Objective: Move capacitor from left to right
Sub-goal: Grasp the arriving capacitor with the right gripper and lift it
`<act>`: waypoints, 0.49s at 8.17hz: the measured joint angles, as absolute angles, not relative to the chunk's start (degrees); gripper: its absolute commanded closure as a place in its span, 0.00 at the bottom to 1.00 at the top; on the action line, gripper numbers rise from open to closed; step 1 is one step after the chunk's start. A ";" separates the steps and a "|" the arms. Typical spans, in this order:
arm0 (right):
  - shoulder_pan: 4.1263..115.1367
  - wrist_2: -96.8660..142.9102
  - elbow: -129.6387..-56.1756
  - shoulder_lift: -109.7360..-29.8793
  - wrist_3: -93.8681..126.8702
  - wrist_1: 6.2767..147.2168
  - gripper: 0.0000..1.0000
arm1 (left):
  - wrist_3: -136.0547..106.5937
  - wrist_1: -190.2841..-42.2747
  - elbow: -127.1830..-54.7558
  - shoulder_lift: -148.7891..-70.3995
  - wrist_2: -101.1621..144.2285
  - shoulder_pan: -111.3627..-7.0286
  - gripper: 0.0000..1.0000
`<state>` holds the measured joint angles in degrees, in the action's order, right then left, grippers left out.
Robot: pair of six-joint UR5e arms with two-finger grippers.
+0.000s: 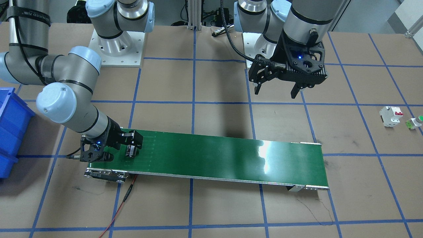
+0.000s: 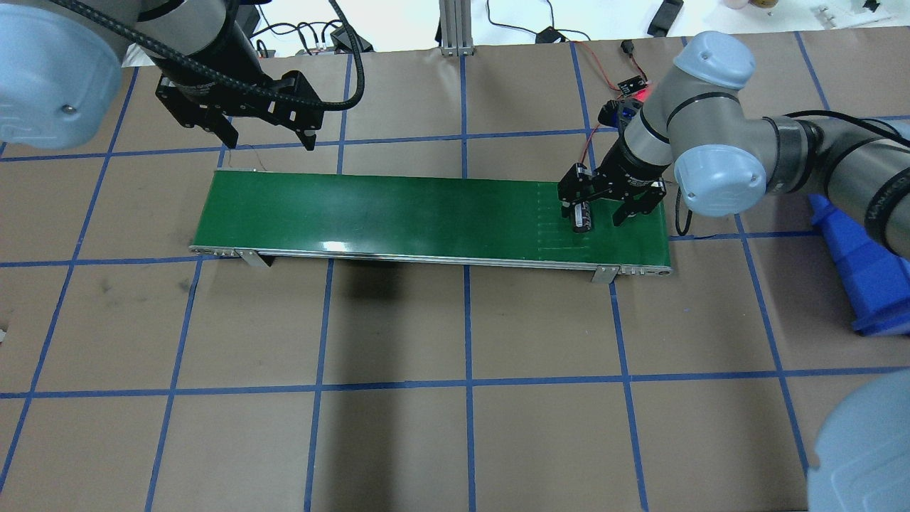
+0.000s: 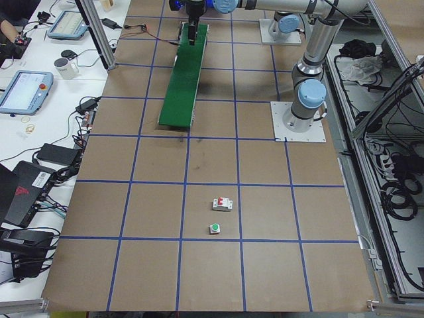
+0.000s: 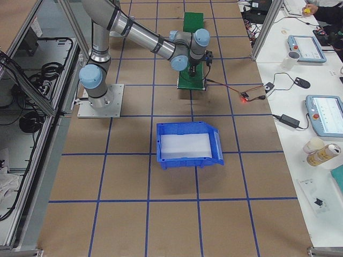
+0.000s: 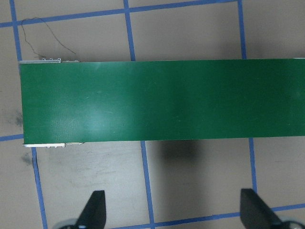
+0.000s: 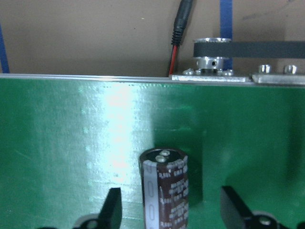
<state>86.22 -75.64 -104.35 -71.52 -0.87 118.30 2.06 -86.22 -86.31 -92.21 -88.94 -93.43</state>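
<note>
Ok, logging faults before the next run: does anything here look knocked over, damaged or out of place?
Nothing stands out. The capacitor sits on the green belt between the fingers of the open right claw, touching neither. The left claw hangs open near the belt's other end. No damage shows.

A: Any legible print this frame?

B: One candidate. There is white capital lettering on the black strap (image 1: pixel 28 14) round the right arm (image 1: pixel 24 49). It is upside down in the front-facing view and too blurred to spell out.

A: And the capacitor?

B: The capacitor (image 6: pixel 164 191) sleeve carries rows of pale characters (right wrist view, close up). They are smeared, and no value or brand can be read.

A: Entry: two printed items, neither readable.
</note>
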 measured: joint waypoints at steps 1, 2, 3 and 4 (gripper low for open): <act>86.22 -76.82 -104.33 -71.68 -1.03 118.27 1.00 | 2.08 -86.22 -86.31 -92.20 -88.94 -93.43 0.00; 86.22 -77.58 -104.27 -71.85 -1.06 118.24 1.00 | 2.10 -86.22 -86.31 -92.20 -88.95 -93.43 0.00; 86.19 -77.99 -104.04 -71.97 -1.11 118.32 1.00 | 2.11 -86.22 -86.31 -92.20 -88.95 -93.43 0.00; 86.16 -78.72 -102.42 -72.09 -1.25 118.10 1.00 | 2.11 -86.22 -86.35 -92.20 -88.94 -93.43 0.00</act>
<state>86.16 -78.72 -102.42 -72.09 -1.25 118.10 2.11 -86.22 -86.35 -92.20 -88.94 -93.43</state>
